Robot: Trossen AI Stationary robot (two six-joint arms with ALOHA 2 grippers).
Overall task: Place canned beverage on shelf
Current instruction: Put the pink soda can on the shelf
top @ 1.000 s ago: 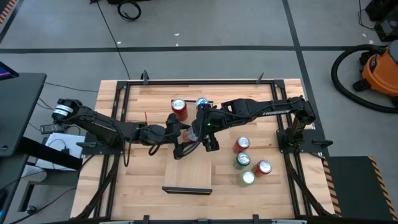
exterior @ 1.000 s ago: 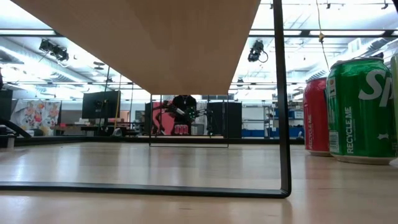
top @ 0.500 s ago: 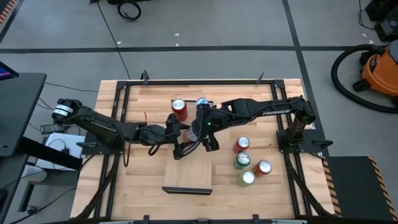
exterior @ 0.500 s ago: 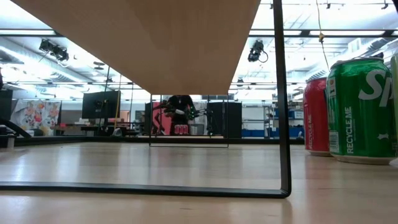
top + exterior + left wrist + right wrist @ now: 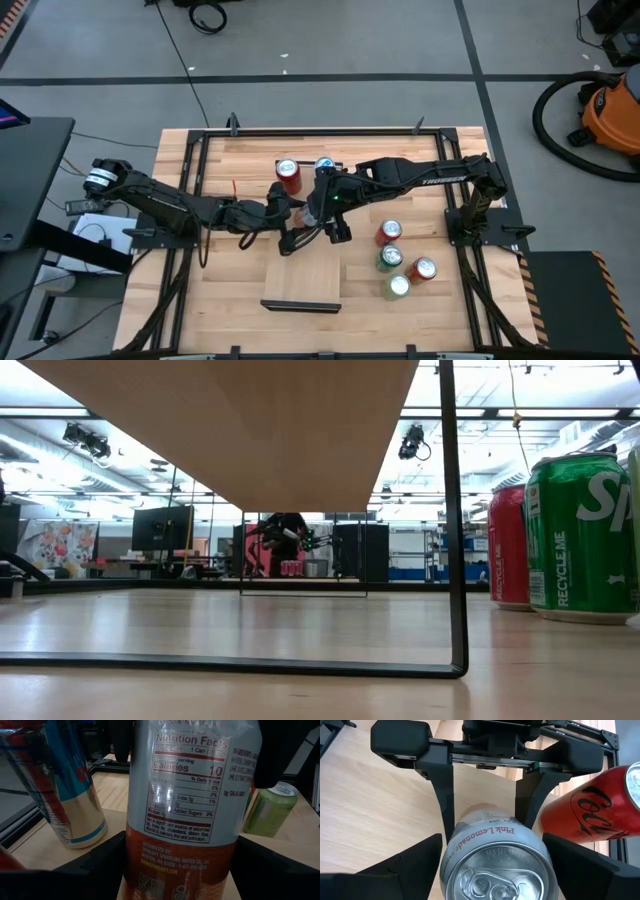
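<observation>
Plank tabletop (image 5: 230,280) of pale wood carries the shelf (image 5: 305,275), a long light-wood board with dark strips at its short ends, its long axis running from the table's near edge toward the centre, where both arms meet over its far end. A loose group of red and green cans (image 5: 398,262) stands on the tabletop right of the shelf; a red cola can (image 5: 288,175) and a silver-and-blue can (image 5: 60,795) stand on the shelf's far end. Task item: a grey and orange pink-lemonade sparkling-water can (image 5: 492,855), upright, long axis vertical, pull-tab up, held at the shelf's far end. Left gripper (image 5: 490,800) has its fingers closed against the can's sides, one each side. Right gripper (image 5: 322,222) sits above the same can with fingers spread wide on either flank, apparently not touching. Judgement: thin-walled aluminium, moderately heavy if full, smooth and slippery; excess squeeze would dent it. Best hold is mid-body across the diameter, kept vertical.
</observation>
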